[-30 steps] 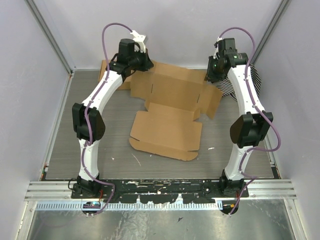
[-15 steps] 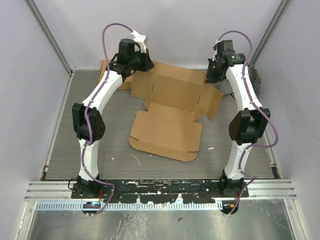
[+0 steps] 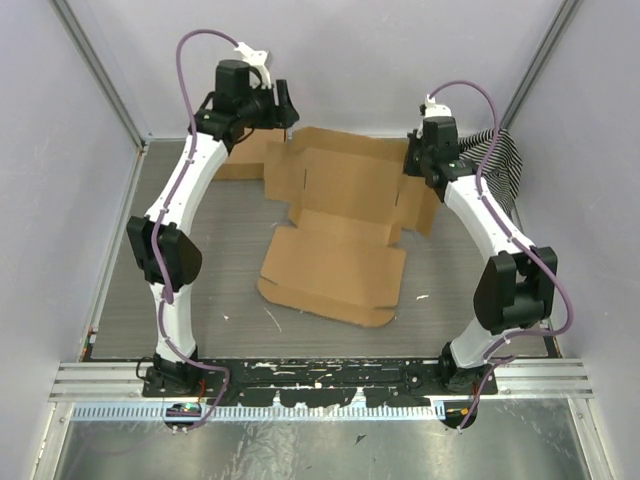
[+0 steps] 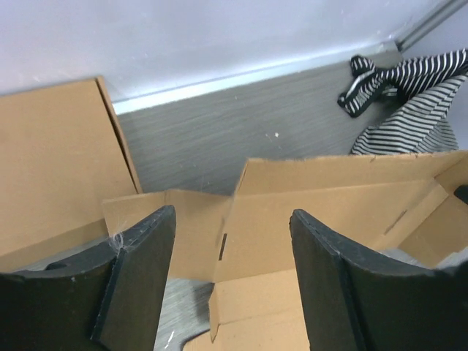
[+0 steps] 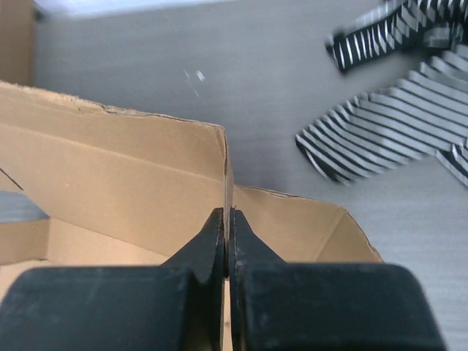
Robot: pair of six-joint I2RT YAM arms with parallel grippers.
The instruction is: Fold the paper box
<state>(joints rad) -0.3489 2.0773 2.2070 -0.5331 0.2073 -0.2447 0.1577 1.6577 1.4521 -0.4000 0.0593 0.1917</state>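
The grey surface [image 3: 200, 270] carries everything. The paper box [image 3: 340, 250] lies across its middle, a plain brown cardboard sheet, its near half flat, with its large far panel lifted high off the surface. Just beyond the paper box's far left corner sits a smaller brown cardboard box [image 4: 51, 168]. Beside the paper box's far right corner lies a black-and-white striped cloth [image 5: 395, 131]. My right jaws are pressed together on the thin upright edge of a flap at that far right corner. My left jaws stand wide apart above the paper box's far left corner, holding nothing.
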